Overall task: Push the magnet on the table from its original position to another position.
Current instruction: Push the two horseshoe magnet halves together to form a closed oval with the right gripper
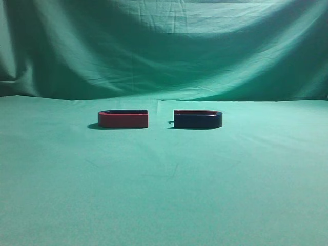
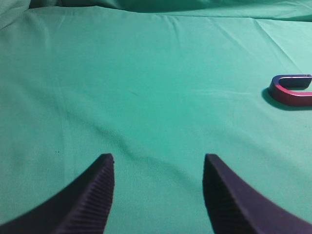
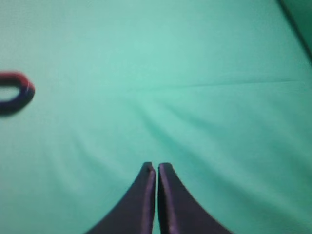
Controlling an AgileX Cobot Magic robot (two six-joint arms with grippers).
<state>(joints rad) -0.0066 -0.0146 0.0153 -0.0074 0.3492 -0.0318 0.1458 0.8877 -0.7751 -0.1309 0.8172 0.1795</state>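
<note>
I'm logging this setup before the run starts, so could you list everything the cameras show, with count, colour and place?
magnet: one, dark navy with thin red top rim, on the table right of centre.
red magnet: one, red, left of the dark one, a gap between them.
table: one, green cloth, slightly wrinkled.
backdrop: one, draped green cloth, behind the table.
left gripper: one, dark, open, above bare cloth.
right gripper: one, dark, shut, holding nothing.

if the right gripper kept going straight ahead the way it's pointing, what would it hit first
Probably nothing but the table. The shut right gripper points over bare green cloth, and the magnet lies far off to its left, though depth is unclear.
</note>
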